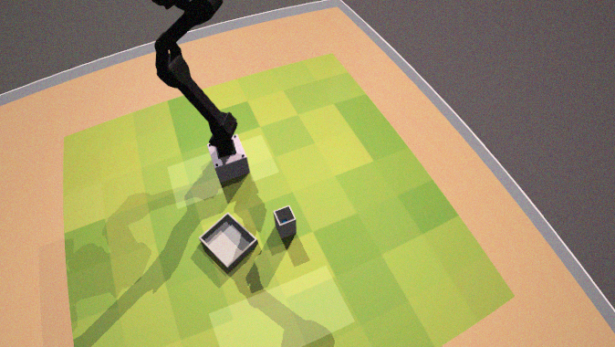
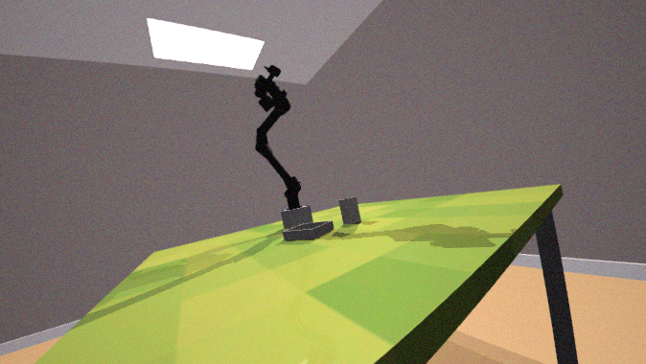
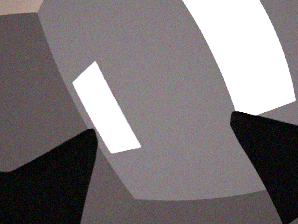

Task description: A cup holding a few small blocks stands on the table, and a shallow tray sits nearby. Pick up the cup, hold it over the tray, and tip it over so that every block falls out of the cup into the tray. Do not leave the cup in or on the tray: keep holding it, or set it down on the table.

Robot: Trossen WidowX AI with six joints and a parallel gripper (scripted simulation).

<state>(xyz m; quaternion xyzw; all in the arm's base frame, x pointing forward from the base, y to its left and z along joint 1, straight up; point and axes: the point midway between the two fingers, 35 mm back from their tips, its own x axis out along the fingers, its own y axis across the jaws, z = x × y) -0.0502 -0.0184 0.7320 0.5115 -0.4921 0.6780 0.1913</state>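
Observation:
The cup (image 1: pixel 286 229) (image 2: pixel 350 211) is a tall, dark grey square box with a light rim. It stands upright on the table, and a bit of a blue block (image 1: pixel 285 221) shows inside it; how many blocks it holds cannot be told. The shallow tray (image 1: pixel 223 247) (image 2: pixel 308 232) is square, dark-walled and pale inside. It lies beside the cup with a gap between them, and no blocks show in it. My gripper (image 3: pixel 165 127) is open, its two black fingertips wide apart with nothing between them. It is raised high above the table, away from cup and tray, and the wrist view shows only walls, ceiling and lights.
The arm's grey base block (image 1: pixel 232 170) (image 2: pixel 296 217) stands on the table behind the tray. The table (image 1: pixel 388 205) (image 2: pixel 355 307) has a patchwork of green and yellow squares. Shadows of the arm fall across it around the tray and cup.

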